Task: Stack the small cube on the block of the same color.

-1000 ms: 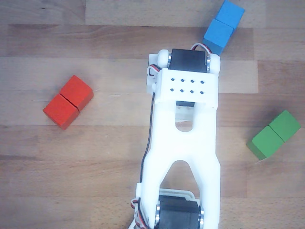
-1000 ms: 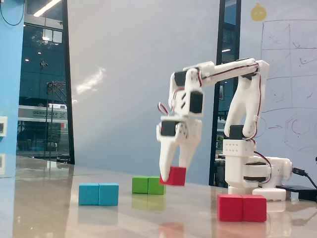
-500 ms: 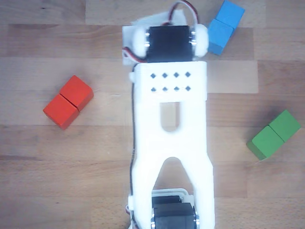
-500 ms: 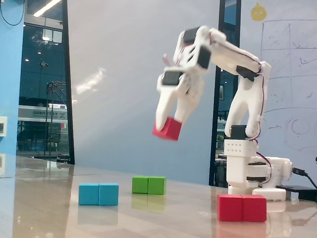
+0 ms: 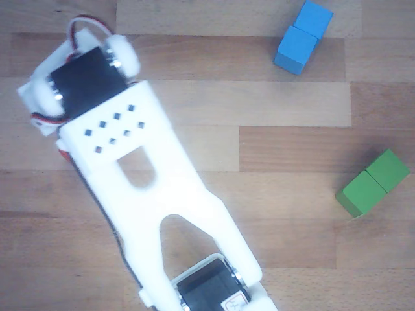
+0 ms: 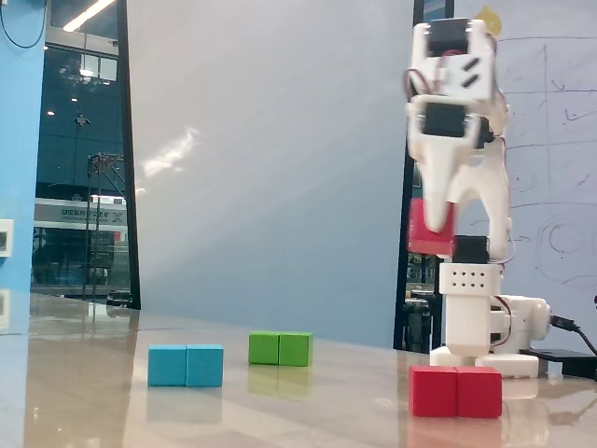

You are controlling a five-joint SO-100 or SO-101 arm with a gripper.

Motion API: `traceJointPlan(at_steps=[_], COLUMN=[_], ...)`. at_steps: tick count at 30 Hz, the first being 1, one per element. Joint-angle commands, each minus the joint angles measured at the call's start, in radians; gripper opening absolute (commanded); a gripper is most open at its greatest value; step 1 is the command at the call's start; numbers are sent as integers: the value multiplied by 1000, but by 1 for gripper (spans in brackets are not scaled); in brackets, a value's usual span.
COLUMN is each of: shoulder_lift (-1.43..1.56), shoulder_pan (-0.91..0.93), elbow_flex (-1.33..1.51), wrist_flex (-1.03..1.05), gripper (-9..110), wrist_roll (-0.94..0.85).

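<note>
Over the last second the arm had swung from the table's middle towards the block (image 6: 455, 391), lifting the small cube (image 6: 431, 230) high; the gripper (image 6: 435, 219) was clamped on it well above the block and roughly over it, so by my judgement only the descent and release remained. The fixed view showed cube, height and block together; in the other view the white arm (image 5: 146, 188) hid both, leaving only the blue block (image 5: 302, 36) and green block (image 5: 372, 183) clear.

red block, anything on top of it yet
Nothing. In the fixed view the red block has a bare top; the small cube hangs above in the gripper. From above, the arm hides it.
</note>
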Motion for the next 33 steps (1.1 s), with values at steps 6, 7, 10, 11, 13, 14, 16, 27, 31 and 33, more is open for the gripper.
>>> traceJointPlan(at_steps=[6, 7, 10, 11, 13, 14, 16, 27, 31, 33], shoulder_lift=[-101, -117, -156, -167, -189, -199, -221, -322, -362, -374], shoulder_pan=[-95, -95, -94, -94, -94, -94, -92, -81, -80, -78], elbow_flex=[-101, -101, -101, -101, -101, -101, -101, -103, -114, -114], wrist_flex=[-5, -6, -6, -6, -8, -9, -11, -14, -17, -38], gripper=[8, 8, 8, 8, 8, 8, 8, 8, 8, 8], wrist_roll=[11, 11, 11, 11, 11, 11, 11, 11, 9, 9])
